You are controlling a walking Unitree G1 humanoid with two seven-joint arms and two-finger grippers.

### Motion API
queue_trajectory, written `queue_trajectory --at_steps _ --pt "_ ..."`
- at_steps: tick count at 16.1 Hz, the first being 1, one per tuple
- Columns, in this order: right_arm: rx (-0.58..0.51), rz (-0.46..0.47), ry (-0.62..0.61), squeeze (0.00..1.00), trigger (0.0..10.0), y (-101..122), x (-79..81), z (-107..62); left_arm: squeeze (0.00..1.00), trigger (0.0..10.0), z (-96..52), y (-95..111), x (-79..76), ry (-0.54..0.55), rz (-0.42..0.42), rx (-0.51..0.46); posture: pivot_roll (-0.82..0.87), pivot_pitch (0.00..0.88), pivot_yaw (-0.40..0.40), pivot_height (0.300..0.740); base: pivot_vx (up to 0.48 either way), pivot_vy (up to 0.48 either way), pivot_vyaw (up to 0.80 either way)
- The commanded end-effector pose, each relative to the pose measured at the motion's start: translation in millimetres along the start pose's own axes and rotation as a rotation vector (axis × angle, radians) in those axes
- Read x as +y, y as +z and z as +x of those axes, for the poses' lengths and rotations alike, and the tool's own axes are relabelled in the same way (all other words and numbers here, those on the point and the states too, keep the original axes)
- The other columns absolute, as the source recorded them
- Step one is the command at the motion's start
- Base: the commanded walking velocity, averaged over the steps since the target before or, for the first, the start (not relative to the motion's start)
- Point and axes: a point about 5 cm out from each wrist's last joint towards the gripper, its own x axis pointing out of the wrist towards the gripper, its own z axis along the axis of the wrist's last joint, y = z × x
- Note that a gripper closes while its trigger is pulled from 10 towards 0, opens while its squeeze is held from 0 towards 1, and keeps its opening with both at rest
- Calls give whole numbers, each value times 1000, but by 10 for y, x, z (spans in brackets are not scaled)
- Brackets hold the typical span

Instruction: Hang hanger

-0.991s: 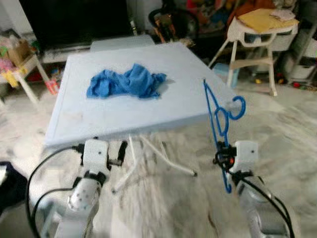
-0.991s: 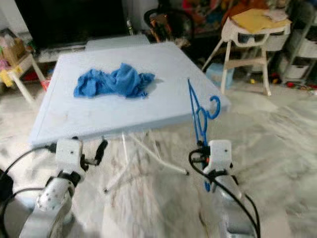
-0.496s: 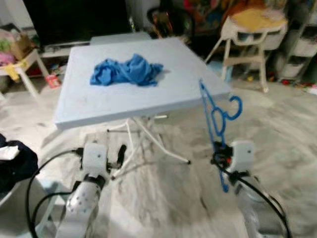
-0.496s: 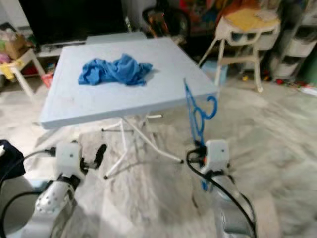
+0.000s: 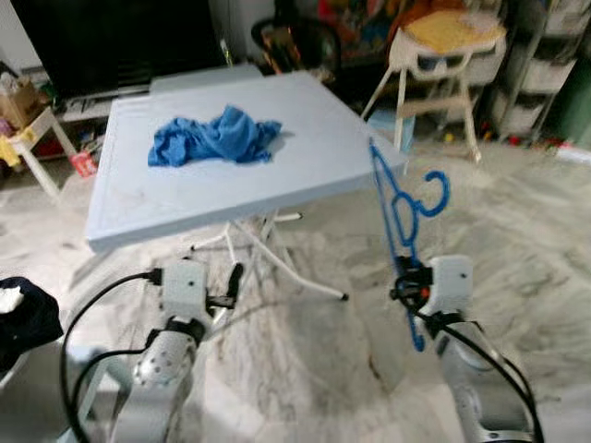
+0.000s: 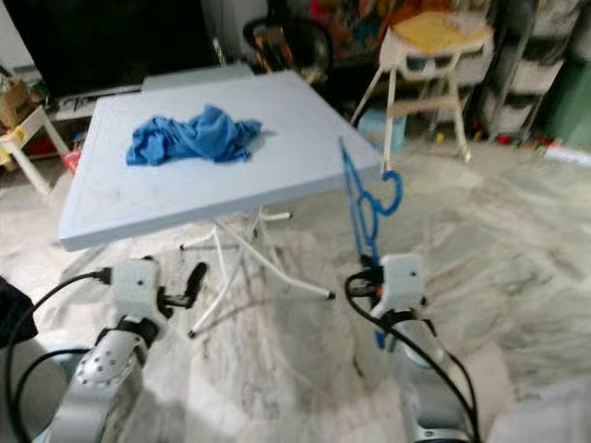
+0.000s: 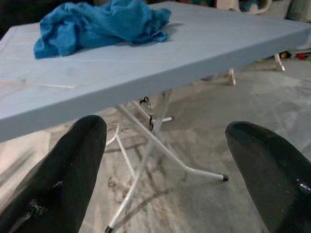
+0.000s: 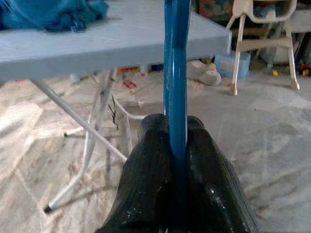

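Fingers of my right gripper [image 8: 177,145] are pinched tight on the blue hanger [image 5: 404,208], one black finger [image 8: 146,179] on each side of its thin bar. I see the hanger standing nearly upright out of the grip, its hook [image 5: 434,192] curling at the top, away from the counter, and its lower end [image 5: 417,343] poking down past the gripper toward the floor. The hanger is in the air just off the counter's near right corner, not touching it.

My left gripper [image 7: 165,160] is held low in front of the counter's near edge, its fingers [image 7: 63,170] spread wide with nothing between them; through the gap I see the white folding legs [image 7: 150,160] under the counter and the marbled floor [image 5: 314,369].

Beyond both arms stands the pale blue counter [image 5: 185,198]. A crumpled blue cloth [image 5: 214,138] lies on its far half, towards the left side. Further back, off the far right corner, is a white high chair [image 5: 434,55].
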Motion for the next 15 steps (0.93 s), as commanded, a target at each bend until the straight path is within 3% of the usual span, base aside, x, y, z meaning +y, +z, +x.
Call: queue_trajectory --at_steps 1,4,15 --pt "-14 6 11 0 10000 32 63 26 0 10000 -19 -21 77 25 1 13 -80 0 52 740 0 296 0" --pt "-2 15 3 0 10000 23 60 42 0 10000 -28 -32 72 24 -1 17 -79 0 52 740 0 354 -204" --pt "-7 10 -10 0 10000 34 46 26 0 10000 -35 -65 47 1 9 30 -85 0 60 740 0 470 -800"
